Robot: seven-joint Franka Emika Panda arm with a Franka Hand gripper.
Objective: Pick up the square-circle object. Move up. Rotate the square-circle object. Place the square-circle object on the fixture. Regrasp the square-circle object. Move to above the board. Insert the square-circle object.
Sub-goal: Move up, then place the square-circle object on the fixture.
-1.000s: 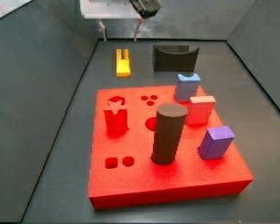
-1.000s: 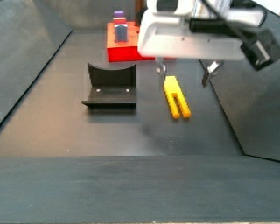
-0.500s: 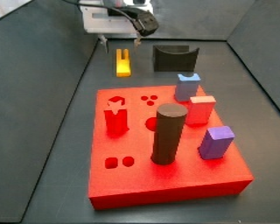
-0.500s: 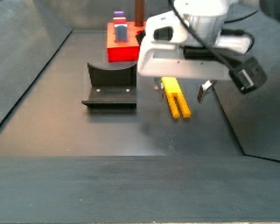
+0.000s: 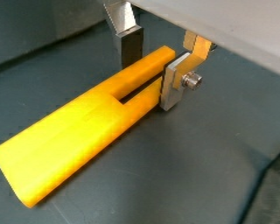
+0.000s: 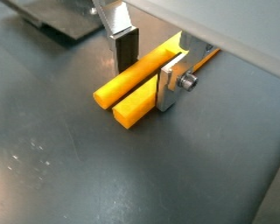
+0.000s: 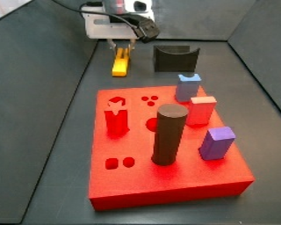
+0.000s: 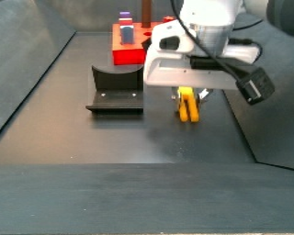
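Wrist view up close: the gripper [image 5: 157, 59] is down at the prong end of the square-circle object [image 5: 90, 131], one silver finger [image 5: 127, 42] on one flank, the other on the opposite flank. The jaws straddle the yellow piece narrowly, plates right against or just beside its sides; full contact I cannot confirm. The slot between the two prongs shows clearly here, and the piece lies flat on the dark floor.

In a wrist view from the opposite end, the gripper [image 6: 150, 63] again brackets the square-circle object [image 6: 133, 87], and here the two prong ends point at the camera. A corner of the fixture [image 6: 52, 17] peeks in beyond, well apart from the piece.

Side view now: the gripper [image 7: 122, 46] sits low over the square-circle object [image 7: 120, 63], just behind the board [image 7: 167, 180]. This view alone gives the whole board with its blocks: a dark cylinder [image 7: 168, 134], blue block [image 7: 189, 86], purple block [image 7: 217, 143]. The fixture [image 7: 175, 59] stands beside the piece.

In a side view from the far end, the gripper body [image 8: 190, 66] hides only the far end of the square-circle object [image 8: 187, 107]; a silver finger is visible beside it. The fixture [image 8: 115, 90] shows its L-shape, the board [image 8: 129, 48] behind it.
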